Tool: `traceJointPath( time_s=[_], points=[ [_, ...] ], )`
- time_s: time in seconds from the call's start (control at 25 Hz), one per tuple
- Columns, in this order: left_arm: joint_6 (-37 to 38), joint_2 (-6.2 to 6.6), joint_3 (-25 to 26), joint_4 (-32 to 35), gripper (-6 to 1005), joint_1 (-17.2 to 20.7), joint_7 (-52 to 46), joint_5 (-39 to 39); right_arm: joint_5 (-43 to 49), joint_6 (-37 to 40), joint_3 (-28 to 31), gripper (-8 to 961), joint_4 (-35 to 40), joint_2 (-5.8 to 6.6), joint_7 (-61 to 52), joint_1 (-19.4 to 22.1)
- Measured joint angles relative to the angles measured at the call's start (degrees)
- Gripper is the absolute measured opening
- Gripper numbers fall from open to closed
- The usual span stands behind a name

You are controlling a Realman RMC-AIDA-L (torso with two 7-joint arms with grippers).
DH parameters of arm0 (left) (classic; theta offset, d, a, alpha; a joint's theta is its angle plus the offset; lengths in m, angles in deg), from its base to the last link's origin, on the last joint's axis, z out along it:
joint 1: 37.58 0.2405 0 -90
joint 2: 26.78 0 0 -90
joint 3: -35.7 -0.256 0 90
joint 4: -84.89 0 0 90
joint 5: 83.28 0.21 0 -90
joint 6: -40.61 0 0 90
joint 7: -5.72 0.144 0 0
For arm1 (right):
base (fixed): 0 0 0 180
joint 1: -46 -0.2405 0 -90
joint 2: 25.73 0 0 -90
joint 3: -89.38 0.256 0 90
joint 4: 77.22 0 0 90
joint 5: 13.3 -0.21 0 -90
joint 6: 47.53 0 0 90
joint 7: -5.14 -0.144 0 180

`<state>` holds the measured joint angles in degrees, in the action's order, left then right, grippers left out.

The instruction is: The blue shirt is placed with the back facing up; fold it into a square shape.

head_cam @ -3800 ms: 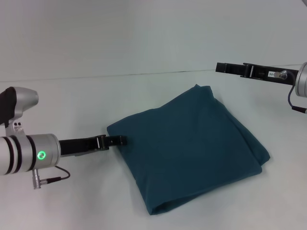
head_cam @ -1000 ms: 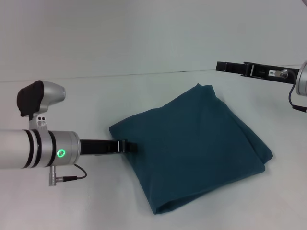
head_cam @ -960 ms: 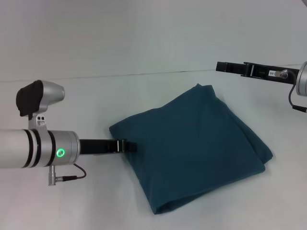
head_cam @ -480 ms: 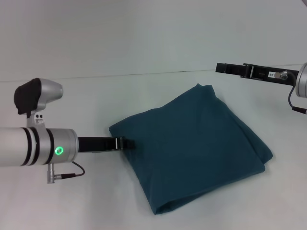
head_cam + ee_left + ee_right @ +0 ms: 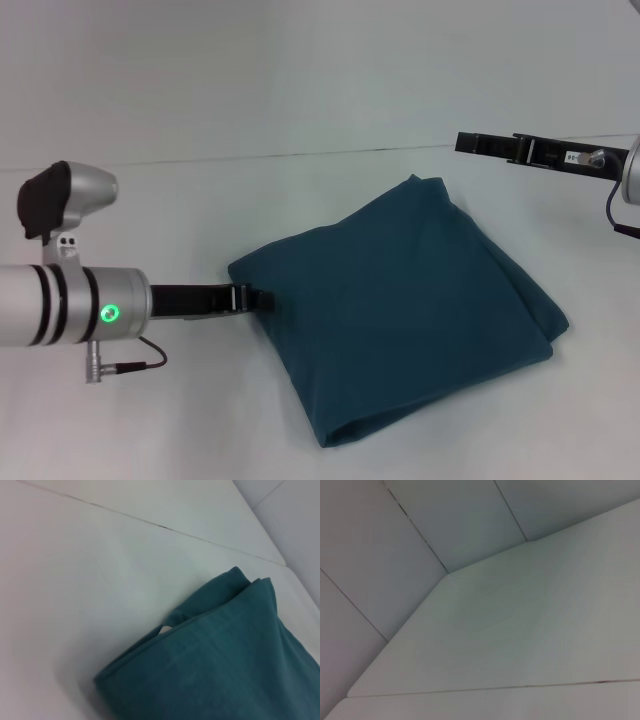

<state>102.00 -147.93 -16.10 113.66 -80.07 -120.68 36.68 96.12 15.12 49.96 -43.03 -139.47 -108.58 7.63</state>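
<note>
The blue shirt [image 5: 400,310] lies folded into a rough, tilted square on the white table, plain side up. My left gripper [image 5: 262,297] is low over the table at the fold's left edge, its tip just touching the cloth, shut and holding nothing. The left wrist view shows the shirt [image 5: 225,670] close up, with layered edges at one corner and a small white scrap peeking from between the layers. My right gripper [image 5: 462,142] hangs open in the air at the far right, well away from the shirt. The right wrist view shows only table and walls.
The white table [image 5: 200,420] stretches bare on every side of the shirt. A pale wall [image 5: 300,70] rises behind the table's back edge. A cable [image 5: 130,362] hangs under my left forearm.
My left gripper pushed right into the shirt's left edge, nudging the fold slightly right, and has since drawn back a little to the left. The right arm has barely moved.
</note>
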Motion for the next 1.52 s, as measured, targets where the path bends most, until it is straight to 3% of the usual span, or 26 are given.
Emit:
traceJointPath(
  time_s=[0.2, 0.44, 0.84, 1.2, 1.52],
  points=[
    [3.77, 0.72, 0.35, 2.15, 29, 1.34, -3.07, 0.22, 0.0, 0.02, 0.04, 649, 0.0, 0.22, 0.09, -0.01],
    [7.54, 0.82, 0.58, 3.92, 114, 2.73, -4.46, 0.06, 0.0, 0.02, 0.04, 649, 0.0, 0.38, 0.09, -0.04],
    [17.79, 2.95, 0.78, 4.26, 588, 3.43, -11.06, 0.75, 0.0, 0.03, 0.04, 650, 0.0, 0.78, 0.02, -0.04],
    [22.99, 3.23, 1.6, 4.2, 824, 2.91, -16.32, 4.59, 0.0, 1.46, 0.05, 650, 1.32, 0.92, -0.35, 0.41],
    [23.69, 1.9, 0.82, 2.35, 897, 2.8, -17.65, 4.92, 0.0, 1.88, 0.28, 649, 1.4, 0.9, -0.4, 0.69]
  ],
)
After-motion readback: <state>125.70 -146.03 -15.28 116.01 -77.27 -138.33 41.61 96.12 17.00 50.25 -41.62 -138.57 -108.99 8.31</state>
